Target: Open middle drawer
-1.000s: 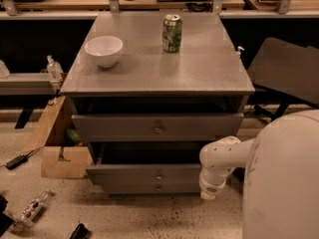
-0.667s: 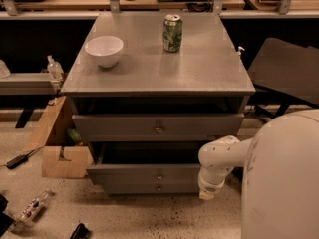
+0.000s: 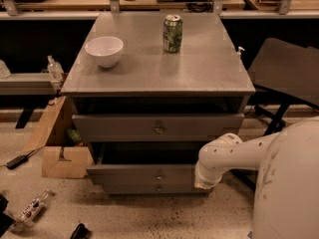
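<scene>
The grey metal cabinet (image 3: 159, 68) has three drawers. The middle drawer (image 3: 139, 174), with a small round knob (image 3: 159, 176), stands pulled out a little, with a dark gap above its front. My white arm (image 3: 222, 156) bends down beside the right end of that drawer front, and its lower end (image 3: 203, 179) is against the front's right corner. My gripper is that lower end and points down.
The top drawer (image 3: 114, 126) sits slightly out, and the narrow bottom drawer (image 3: 129, 188) is below the middle one. A white bowl (image 3: 104, 50) and a green can (image 3: 172, 33) stand on the cabinet top. A cardboard box (image 3: 60, 153) is to the left and a dark chair (image 3: 289, 73) to the right. Cables and litter lie on the floor.
My arm's lower end has shifted slightly up and to the left along the middle drawer front. The drawer's position looks unchanged.
</scene>
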You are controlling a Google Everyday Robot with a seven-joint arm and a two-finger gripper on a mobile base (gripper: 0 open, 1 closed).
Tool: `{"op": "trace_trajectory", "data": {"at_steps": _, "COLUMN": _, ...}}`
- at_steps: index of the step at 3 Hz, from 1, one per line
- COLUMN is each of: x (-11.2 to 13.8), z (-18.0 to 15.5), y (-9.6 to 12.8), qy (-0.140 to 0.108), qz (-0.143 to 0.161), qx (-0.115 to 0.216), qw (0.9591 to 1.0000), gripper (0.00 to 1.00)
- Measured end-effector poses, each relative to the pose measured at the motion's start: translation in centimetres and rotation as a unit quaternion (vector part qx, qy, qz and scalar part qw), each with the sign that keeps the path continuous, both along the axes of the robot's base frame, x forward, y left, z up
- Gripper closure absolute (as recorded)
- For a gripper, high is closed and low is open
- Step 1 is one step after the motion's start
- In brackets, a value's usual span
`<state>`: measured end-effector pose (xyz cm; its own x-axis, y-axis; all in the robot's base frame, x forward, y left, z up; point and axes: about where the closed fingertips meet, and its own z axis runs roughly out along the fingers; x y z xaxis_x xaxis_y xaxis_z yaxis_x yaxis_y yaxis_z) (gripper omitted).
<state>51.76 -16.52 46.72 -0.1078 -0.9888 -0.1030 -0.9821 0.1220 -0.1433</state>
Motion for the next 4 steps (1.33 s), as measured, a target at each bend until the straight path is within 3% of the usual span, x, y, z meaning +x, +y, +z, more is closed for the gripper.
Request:
{"op": "trace_trajectory", "data": {"at_steps": 2, "x": 0.2, "z": 0.1, "y": 0.2, "qy": -0.007, "qz": 0.006, "qx": 0.001, "qw": 1.0, "gripper": 0.0}}
{"op": "trace_trajectory", "data": {"at_steps": 3, "x": 4.1, "z": -4.6, "y": 1.2, "qy": -0.001, "qz": 0.039, "qx": 0.033, "qw": 0.9987, "gripper": 0.0}}
{"op": "trace_trajectory", "data": {"at_steps": 4, "x": 3.8, "z": -4.4, "y": 1.2, "qy": -0.002, "qz": 0.037, "qx": 0.032, "qw": 0.9988, "gripper": 0.0}}
